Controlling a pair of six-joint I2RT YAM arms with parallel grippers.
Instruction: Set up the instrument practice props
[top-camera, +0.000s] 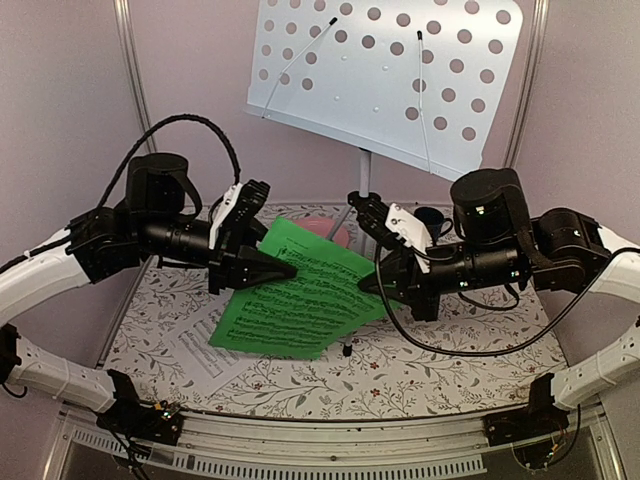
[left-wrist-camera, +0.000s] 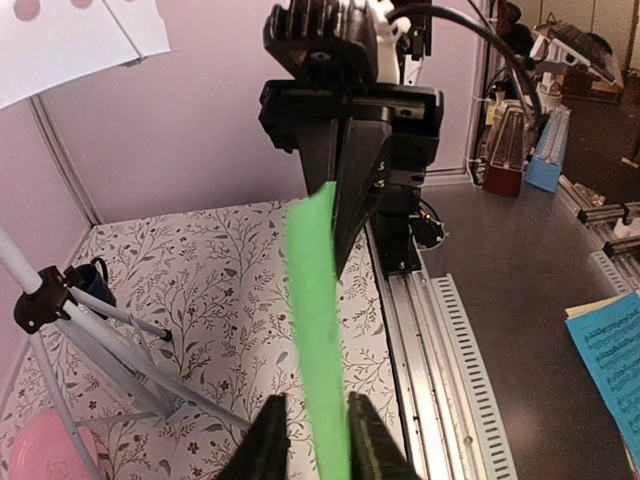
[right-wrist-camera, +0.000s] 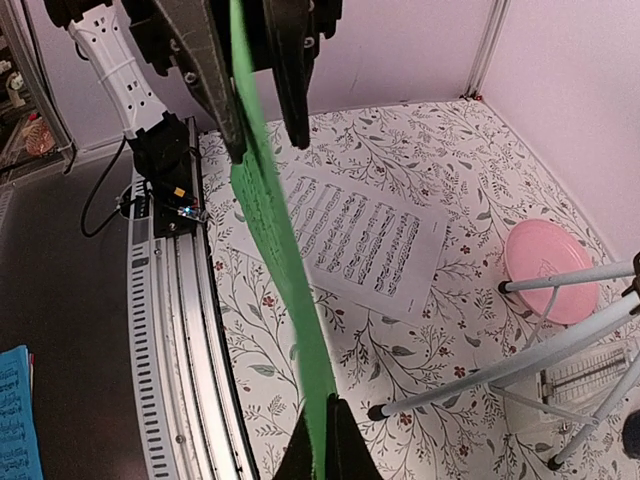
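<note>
The green music sheet (top-camera: 300, 295) hangs in the air between my two grippers, above the table. My right gripper (right-wrist-camera: 325, 405) is shut on its right edge. My left gripper (left-wrist-camera: 315, 405) stands open around the sheet's left edge (left-wrist-camera: 315, 280), with a gap showing beside one finger. The pale perforated music stand (top-camera: 390, 70) rises at the back, and its tripod legs (right-wrist-camera: 520, 365) spread over the table. A white music sheet (right-wrist-camera: 365, 240) lies flat on the table under the green one. A white ribbed metronome (right-wrist-camera: 590, 378) shows partly behind the legs.
A pink plate (right-wrist-camera: 550, 265) lies at the back near the stand's foot. A dark blue mug (top-camera: 432, 218) stands behind my right arm. Pink walls close in the floral tabletop (top-camera: 420, 370) at the back and sides. A metal rail (top-camera: 330, 440) runs along the near edge.
</note>
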